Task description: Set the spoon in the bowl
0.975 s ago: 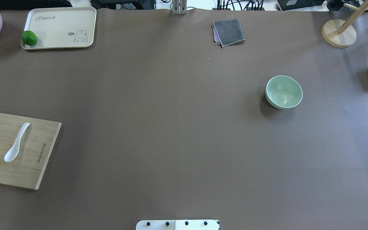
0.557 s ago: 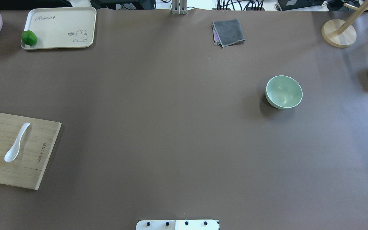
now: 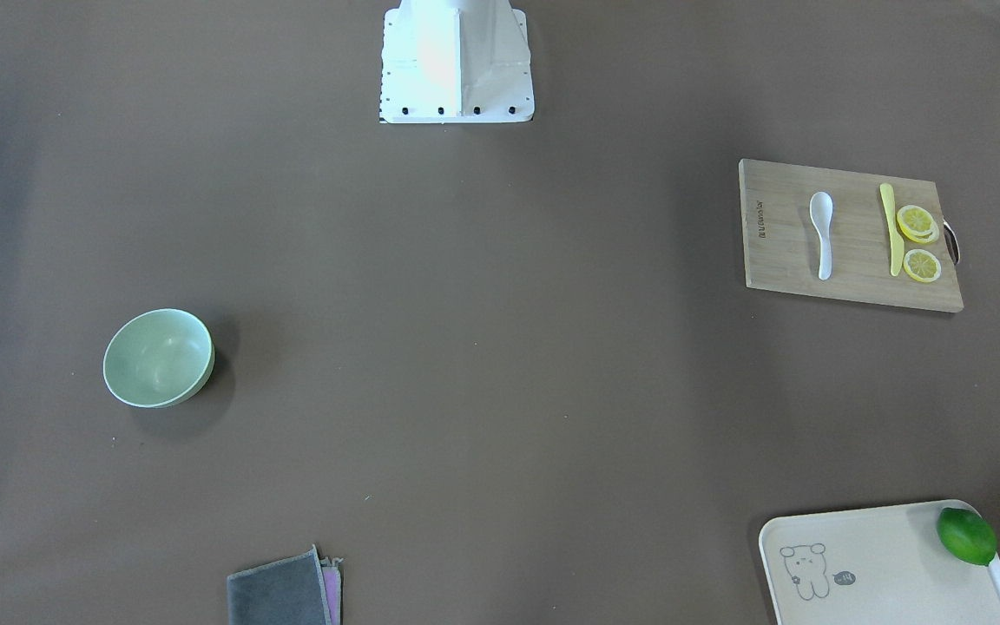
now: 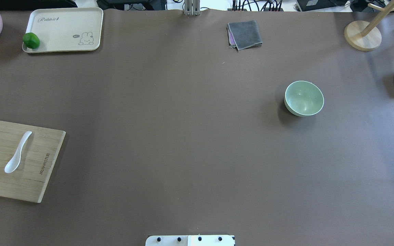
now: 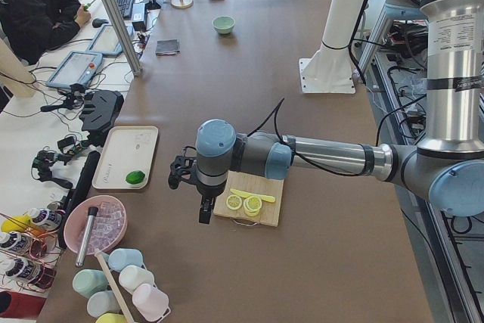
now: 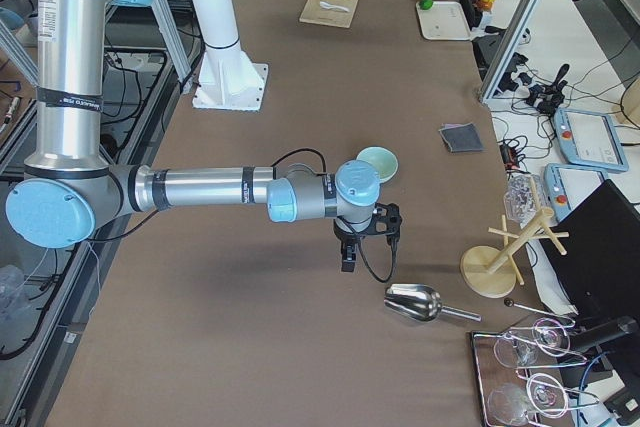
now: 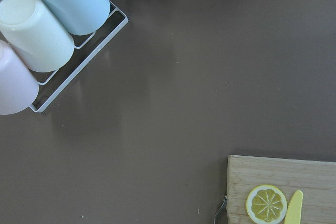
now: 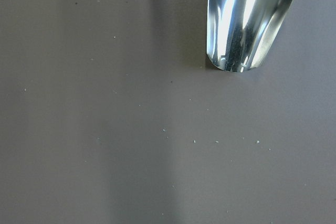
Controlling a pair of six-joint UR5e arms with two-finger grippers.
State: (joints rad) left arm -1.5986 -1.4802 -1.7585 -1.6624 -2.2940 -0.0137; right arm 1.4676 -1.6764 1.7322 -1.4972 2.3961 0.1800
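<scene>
Overhead exterior, spoon (image 4: 17, 152) whole, cutting board (image 4: 19, 184) cut off

White pedestal (image 3: 457, 87) w/ square base plate, black screws along plate edge. Either side of pedestal: left arm (image 5: 333, 156) & right arm (image 6: 195, 189), both silver tubes, grey joints, lt-blue round caps, printed label bands on upright tubes. Black cable loops off each forearm to black left gripper (image 5: 203, 209) / right gripper (image 6: 348, 259).
</scene>
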